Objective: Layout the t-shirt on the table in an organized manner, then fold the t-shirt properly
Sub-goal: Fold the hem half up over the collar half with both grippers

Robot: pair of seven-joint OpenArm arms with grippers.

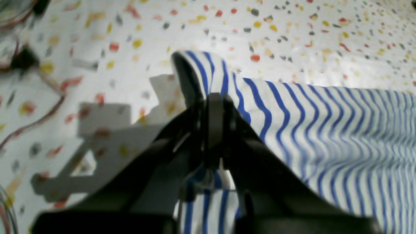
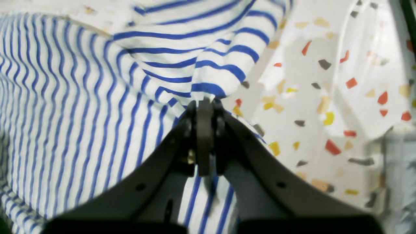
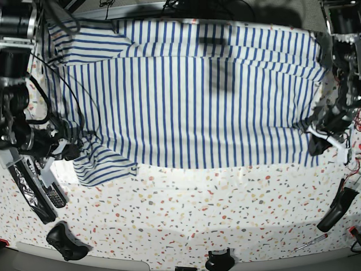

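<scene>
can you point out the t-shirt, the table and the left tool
t-shirt point(image 3: 186, 96), base view, middle of the striped body
table point(image 3: 225, 214), base view, bare speckled top below the shirt
left tool point(image 1: 213, 97), left wrist view, tips shut on cloth

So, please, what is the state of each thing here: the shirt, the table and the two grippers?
t-shirt: spread out on the table, one sleeve rumpled, not folded.
table: shirt covers the far part.
left gripper: shut on the shirt's edge.
right gripper: shut on the shirt's edge by the sleeve.

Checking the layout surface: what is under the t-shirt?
The speckled table shows past the t-shirt near its front edge. Whatever lies beneath the cloth is hidden. Both grippers, left and right, pinch its edges.
</scene>
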